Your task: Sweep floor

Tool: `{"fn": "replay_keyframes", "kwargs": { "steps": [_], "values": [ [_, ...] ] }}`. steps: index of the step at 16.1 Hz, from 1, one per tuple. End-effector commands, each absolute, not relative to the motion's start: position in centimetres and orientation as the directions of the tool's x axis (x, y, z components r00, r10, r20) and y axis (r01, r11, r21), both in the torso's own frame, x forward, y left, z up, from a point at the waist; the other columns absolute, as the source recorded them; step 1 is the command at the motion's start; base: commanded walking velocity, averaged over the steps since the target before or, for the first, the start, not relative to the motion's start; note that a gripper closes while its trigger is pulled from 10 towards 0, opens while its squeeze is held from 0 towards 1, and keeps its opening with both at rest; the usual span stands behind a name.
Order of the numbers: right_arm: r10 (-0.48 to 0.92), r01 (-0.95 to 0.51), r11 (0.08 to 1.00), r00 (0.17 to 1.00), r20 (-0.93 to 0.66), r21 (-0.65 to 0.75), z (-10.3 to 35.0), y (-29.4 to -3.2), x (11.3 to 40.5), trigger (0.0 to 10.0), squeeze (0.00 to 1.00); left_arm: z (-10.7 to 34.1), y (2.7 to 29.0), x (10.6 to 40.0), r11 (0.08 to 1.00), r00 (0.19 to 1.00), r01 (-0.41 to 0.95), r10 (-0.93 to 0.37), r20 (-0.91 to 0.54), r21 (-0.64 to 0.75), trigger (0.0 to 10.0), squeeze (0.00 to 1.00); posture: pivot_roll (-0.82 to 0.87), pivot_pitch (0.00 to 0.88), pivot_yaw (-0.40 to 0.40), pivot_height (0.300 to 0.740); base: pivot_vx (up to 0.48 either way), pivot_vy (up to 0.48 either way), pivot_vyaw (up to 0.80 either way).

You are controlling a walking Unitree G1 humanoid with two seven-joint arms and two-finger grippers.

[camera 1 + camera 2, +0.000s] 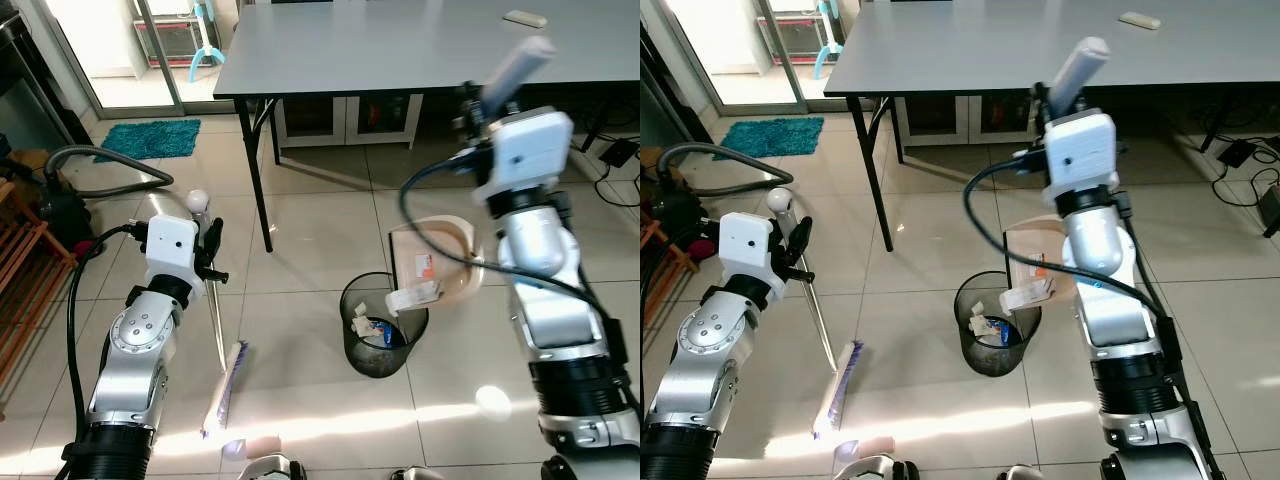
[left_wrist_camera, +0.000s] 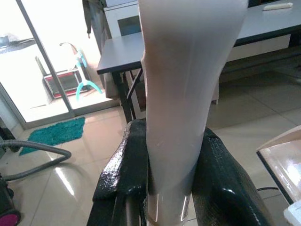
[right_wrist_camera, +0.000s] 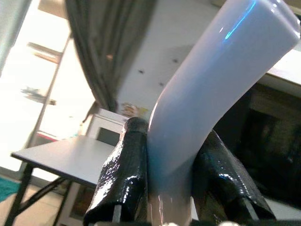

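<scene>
- The dustpan [image 1: 445, 262] hangs tilted over the rim of the black mesh waste bin [image 1: 378, 325], with paper scraps [image 1: 413, 296] sliding off its lip toward the litter already inside the bin.
- The broom [image 1: 217, 330] stands on the tiled floor [image 1: 320, 260] to the left of the bin, its handle slanting up and its pale brush head [image 1: 225, 385] resting on the tiles, well apart from the bin.
- The step in hand looks like emptying the pan: the sweepings are collected and are being tipped out.
- The next move probably calls for tilting the pan further so the last scraps drop inside the rim, then bringing pan and broom back down to the floor.
- The right gripper [image 3: 171, 155] is clamped on the dustpan's pale handle, a black finger pressed to each side.
- The left gripper [image 2: 171, 165] is likewise closed around the broom's white handle, fingers tight against it.
- Beyond these stand a grey table [image 1: 400, 45], a vacuum hose [image 1: 100, 170] and a teal mat [image 1: 150, 137].
</scene>
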State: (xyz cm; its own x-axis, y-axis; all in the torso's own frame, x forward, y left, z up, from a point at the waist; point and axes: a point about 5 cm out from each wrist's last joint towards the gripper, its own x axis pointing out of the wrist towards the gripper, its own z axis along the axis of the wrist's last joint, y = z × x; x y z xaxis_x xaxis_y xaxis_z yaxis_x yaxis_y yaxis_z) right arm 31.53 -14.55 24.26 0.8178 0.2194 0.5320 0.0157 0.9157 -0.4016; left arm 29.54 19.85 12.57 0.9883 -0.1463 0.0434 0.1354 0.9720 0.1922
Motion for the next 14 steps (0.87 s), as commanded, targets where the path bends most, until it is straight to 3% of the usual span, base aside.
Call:
{"fn": "replay_keyframes", "kwargs": {
  "steps": [1,4,8,9,11,12,14],
  "values": [
    [0.295,0.007,0.89,0.753,0.589,-0.456,25.3,-13.4,30.6,10.0,0.0,13.3,19.9,29.8,0.963,0.985,0.137,-0.157,0.071,0.23,10.0,0.0,0.01,0.039,0.08,0.74,0.0,0.0,0.0],
    [0.409,-0.035,0.823,0.73,0.548,-0.567,24.0,-12.2,30.2,10.0,0.0,13.5,18.9,30.3,0.962,0.982,0.15,-0.172,0.079,0.227,10.0,0.0,0.0,0.033,0.073,0.74,0.0,0.0,0.0],
    [0.424,-0.041,0.824,0.707,0.567,-0.565,24.6,-12.4,30.2,10.0,0.0,13.6,18.5,30.7,0.963,0.981,0.156,-0.178,0.082,0.222,10.0,0.0,-0.01,0.021,0.069,0.74,0.0,0.0,0.0],
    [0.304,0.073,0.875,0.688,0.659,-0.479,27.6,-14.6,30.4,10.0,0.0,14.2,17.9,31.3,0.964,0.977,0.174,-0.194,0.086,0.199,10.0,0.0,-0.01,0.02,0.068,0.74,0.0,0.0,0.0],
    [0.121,0.162,0.934,0.697,0.707,-0.319,29.9,-17.5,30.6,10.0,0.0,15.0,17.4,31.6,0.962,0.971,0.189,-0.213,0.108,0.196,10.0,0.0,-0.01,0.016,0.068,0.74,0.0,0.0,0.0],
    [-0.034,0.227,0.956,0.713,0.7,-0.185,30.8,-20.3,30.6,10.0,0.0,15.2,17.1,31.8,0.961,0.969,0.196,-0.22,0.112,0.195,10.0,0.0,-0.02,0.016,0.075,0.74,0.0,0.0,0.0],
    [-0.13,0.226,0.973,0.718,0.684,-0.053,31.4,-22.0,30.2,10.0,0.0,15.1,16.9,31.8,0.959,0.966,0.214,-0.236,0.107,0.186,10.0,0.0,-0.03,0.016,0.08,0.74,0.0,0.0,0.0]
  ]
}}
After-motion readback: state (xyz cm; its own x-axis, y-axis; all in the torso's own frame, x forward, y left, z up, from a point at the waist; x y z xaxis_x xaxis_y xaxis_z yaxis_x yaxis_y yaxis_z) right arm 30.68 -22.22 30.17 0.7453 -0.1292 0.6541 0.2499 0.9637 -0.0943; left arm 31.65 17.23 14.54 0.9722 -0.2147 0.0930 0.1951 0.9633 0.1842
